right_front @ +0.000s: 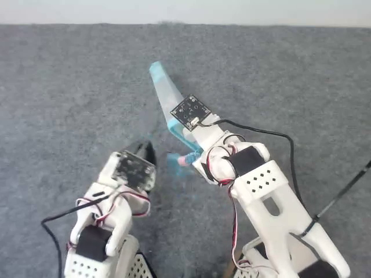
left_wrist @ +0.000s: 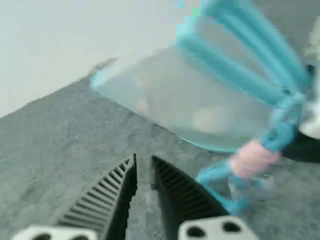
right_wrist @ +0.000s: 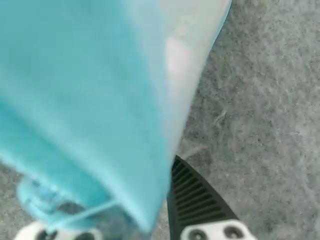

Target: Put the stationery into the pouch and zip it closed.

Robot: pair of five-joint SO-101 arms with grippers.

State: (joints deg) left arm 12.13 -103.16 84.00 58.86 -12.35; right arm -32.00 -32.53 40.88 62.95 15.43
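Observation:
The pouch is a pale blue see-through bag, held up off the grey carpet with one corner pointing at the far side. My right gripper is shut on its near end; in the right wrist view the pouch covers one finger and a black finger shows beside it. A pink zip pull on blue cord hangs below that end. My left gripper is just left of the pull, slightly open with nothing in it. In its own view the left gripper faces the pouch and pink pull.
Grey carpet covers the table on all sides of the arms. A pale wall strip runs along the far edge. Black cables trail from the right arm at the near right.

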